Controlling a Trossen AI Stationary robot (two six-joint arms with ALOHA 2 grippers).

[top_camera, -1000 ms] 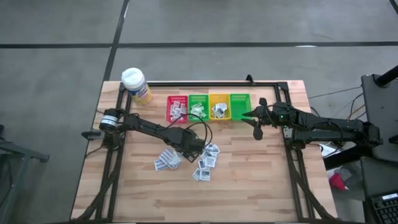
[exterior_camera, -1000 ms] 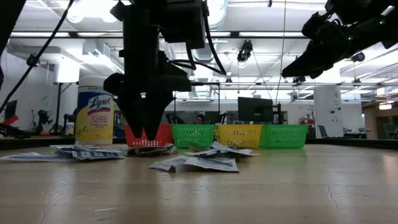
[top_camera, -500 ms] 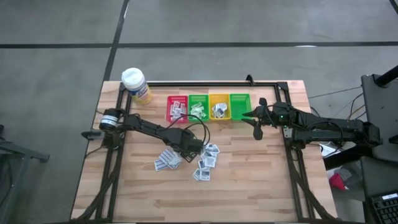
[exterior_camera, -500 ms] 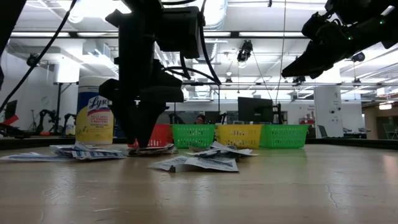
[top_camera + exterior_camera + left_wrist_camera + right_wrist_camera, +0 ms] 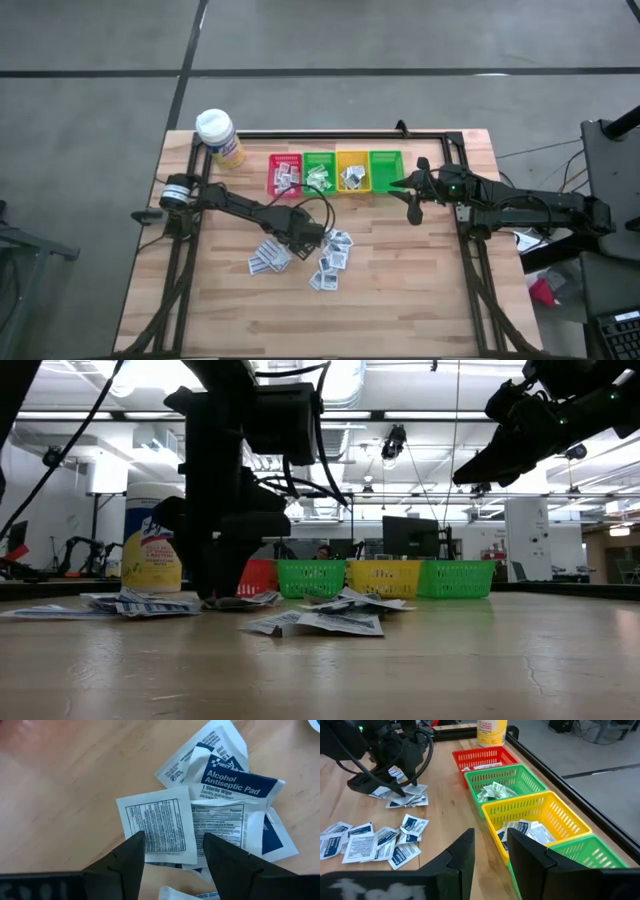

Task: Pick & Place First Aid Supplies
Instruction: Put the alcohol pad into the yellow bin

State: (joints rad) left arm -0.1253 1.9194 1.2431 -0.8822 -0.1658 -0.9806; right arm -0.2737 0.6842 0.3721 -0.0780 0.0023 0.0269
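My left gripper (image 5: pixel 174 851) hangs open over the flat white printed sachets (image 5: pixel 159 826) heaped mid-tabletop. I judge I should straddle that one sachet's edge squarely, press down, then close. My right gripper (image 5: pixel 413 203) waits part-open, empty, beside the green plastic bin (image 5: pixel 385 170).

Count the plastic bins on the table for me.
4, in one row along the table's far side: red bin, green bin, yellow bin, second green bin. None seems hidden.

Grey concrete floor (image 5: pixel 400 35) (dark seams), bright ceiling lights (image 5: pixel 150 372), distant monitors (image 5: pixel 410 538).
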